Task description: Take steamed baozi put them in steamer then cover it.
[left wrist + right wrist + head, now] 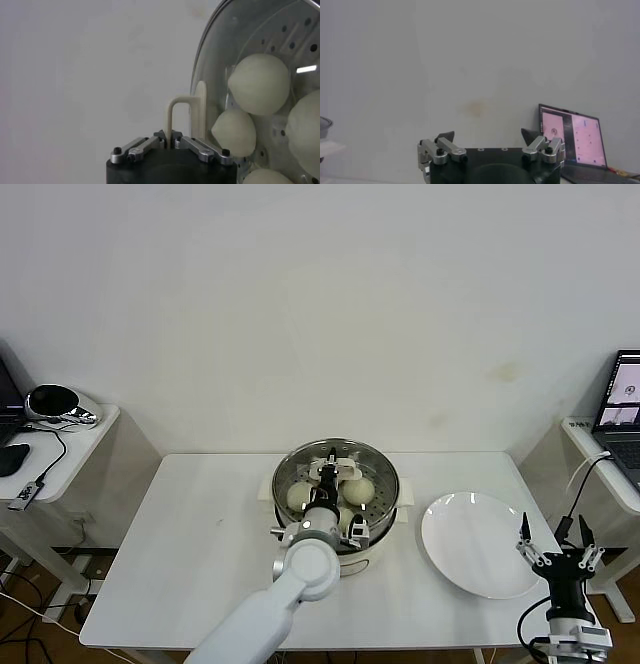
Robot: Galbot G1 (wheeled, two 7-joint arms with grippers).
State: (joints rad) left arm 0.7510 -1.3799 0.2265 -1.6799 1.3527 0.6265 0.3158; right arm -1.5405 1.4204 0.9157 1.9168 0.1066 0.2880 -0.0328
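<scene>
The steamer [392, 502] stands at the middle of the white table [200, 534]. The clear glass cover [375, 469] lies on it. Through the glass I see cream-white baozi [359, 489] on the perforated tray [295, 40]; several also show in the left wrist view [259, 82]. My left gripper [328, 484] is over the pot's centre, shut on the cover's cream handle [169, 120], with its jaws [168, 140] pinching the handle's thin post. My right gripper [553, 544] is open and empty, off the table's right front corner, pointing forward [490, 136].
A flat white plate [475, 544] lies bare to the right of the steamer. A side table with a shiny black device [60, 404] stands at the left. A laptop [625, 399] sits on a shelf at the right and also shows in the right wrist view [572, 140].
</scene>
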